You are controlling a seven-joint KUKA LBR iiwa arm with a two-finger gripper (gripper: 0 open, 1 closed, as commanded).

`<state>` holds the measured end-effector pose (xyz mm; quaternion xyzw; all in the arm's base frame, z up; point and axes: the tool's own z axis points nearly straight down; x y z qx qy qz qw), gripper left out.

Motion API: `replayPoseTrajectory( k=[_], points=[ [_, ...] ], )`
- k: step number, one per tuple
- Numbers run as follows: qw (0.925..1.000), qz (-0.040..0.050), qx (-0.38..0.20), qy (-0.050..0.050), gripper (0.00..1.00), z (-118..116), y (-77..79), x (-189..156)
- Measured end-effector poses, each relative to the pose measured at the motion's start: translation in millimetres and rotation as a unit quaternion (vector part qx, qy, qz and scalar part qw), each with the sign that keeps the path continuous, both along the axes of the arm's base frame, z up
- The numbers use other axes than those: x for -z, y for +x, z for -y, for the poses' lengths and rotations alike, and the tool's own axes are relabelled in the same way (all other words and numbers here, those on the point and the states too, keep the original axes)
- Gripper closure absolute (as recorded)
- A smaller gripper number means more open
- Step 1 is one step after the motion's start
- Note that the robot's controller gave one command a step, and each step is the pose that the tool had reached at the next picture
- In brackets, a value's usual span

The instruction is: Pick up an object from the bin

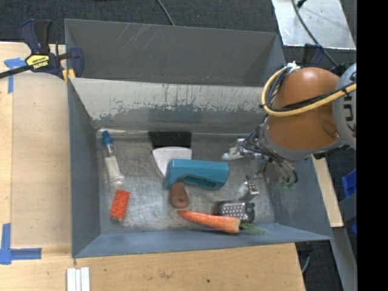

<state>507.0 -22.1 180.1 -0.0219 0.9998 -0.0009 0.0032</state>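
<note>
The grey metal bin (85,162) holds a teal stapler-shaped block (197,173) at its centre, with a white piece (167,157) and a black block (170,139) at the teal block's 11 o'clock. A carrot (209,220) lies at 6 o'clock, a clear tube (111,159) at 9, an orange-red brick (119,204) at 8 and a brown lump (179,194) near the carrot. At 4 o'clock the claw (250,183) hangs just above a small dark keypad (236,210). Whether it is apart or together, I cannot tell. Dark floor (212,2) lies beyond. The arm's orange cover (303,114) hides the 3 o'clock wall.
</note>
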Motion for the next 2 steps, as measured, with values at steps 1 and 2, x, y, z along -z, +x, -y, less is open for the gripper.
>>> replayPoseTrajectory(
  k=[1,2],
  points=[
    [0.9998,-0.0013,-0.019,0.002,0.0,-27,25.2,23],
    [0.9961,-0.0006,-0.088,0.0,0.0,-28,46.1,39]
  ],
)
